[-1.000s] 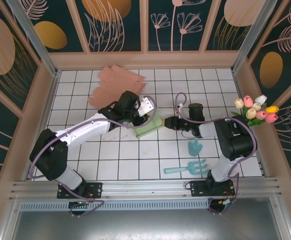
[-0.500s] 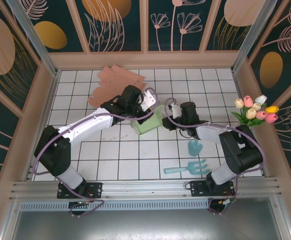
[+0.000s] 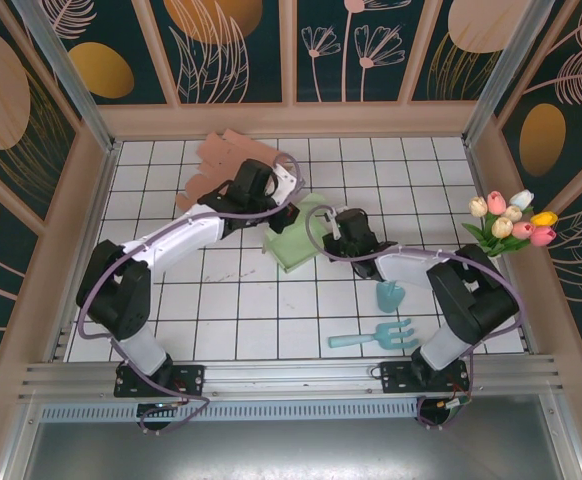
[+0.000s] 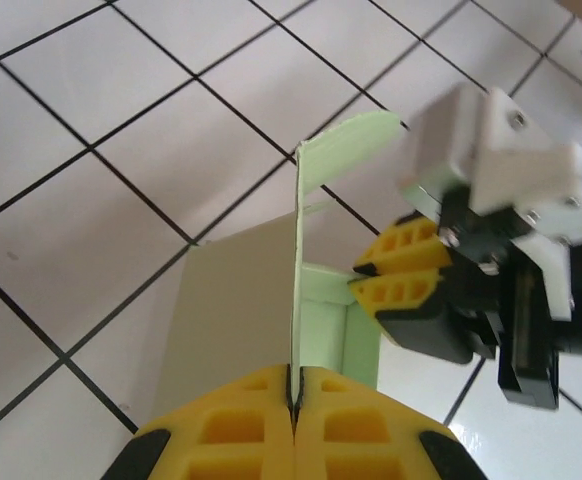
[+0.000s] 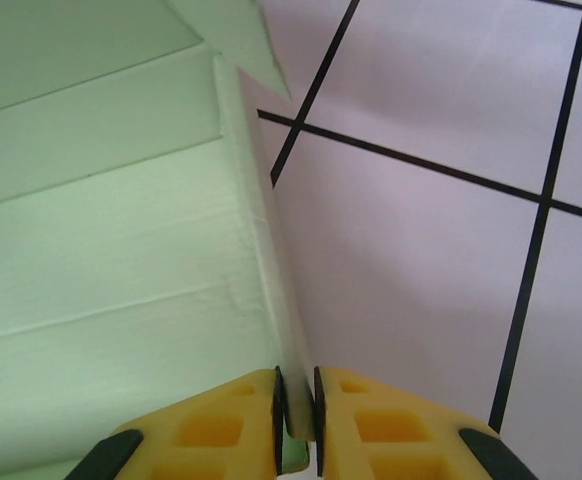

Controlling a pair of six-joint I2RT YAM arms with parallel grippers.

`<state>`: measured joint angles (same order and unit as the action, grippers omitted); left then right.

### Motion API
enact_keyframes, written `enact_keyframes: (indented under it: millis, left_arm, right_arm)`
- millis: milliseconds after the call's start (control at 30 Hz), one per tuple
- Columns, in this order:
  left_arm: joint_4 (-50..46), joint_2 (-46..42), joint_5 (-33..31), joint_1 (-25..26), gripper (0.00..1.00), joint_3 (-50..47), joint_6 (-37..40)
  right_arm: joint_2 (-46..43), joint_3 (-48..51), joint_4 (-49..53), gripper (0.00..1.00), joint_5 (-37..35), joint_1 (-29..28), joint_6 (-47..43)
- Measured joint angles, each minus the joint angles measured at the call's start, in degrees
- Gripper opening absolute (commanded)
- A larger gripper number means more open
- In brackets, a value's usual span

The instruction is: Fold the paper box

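From above, brown cardboard sheets (image 3: 233, 160) lie at the upper left of the tiled table (image 3: 171, 310). Just right of them, the left gripper (image 3: 281, 220) is clamped tight on a thin upright panel of the pale green paper box (image 3: 301, 245), which sits near the centre of the frame. At the box's right side, the right gripper (image 3: 331, 240) pinches a wall edge, its pads narrowly apart. A blue trowel (image 3: 389, 295) and a blue fork (image 3: 376, 337) lie at the lower right, and tulips (image 3: 511, 220) stand at the right edge.
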<state>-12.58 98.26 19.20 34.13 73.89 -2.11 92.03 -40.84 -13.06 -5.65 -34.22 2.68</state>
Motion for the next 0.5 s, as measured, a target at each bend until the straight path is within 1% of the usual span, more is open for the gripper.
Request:
enact_keyframes:
  millis: [167,400,500]
  left_arm:
    - [1.3,1.3,2.8,-2.4,0.00,0.6,-4.1]
    - [1.7,3.3,6.8,-2.5,0.00,0.6,-5.1]
    - [1.4,3.3,7.3,-2.6,0.00,0.6,-5.1]
  right_arm:
    - [2.2,-2.1,0.1,0.13,-3.4,-1.1,-0.1]
    - [3.6,-3.4,0.7,0.14,-8.0,-4.3,-2.4]
    - [3.6,-3.6,1.2,0.14,-9.1,-4.8,-4.0]
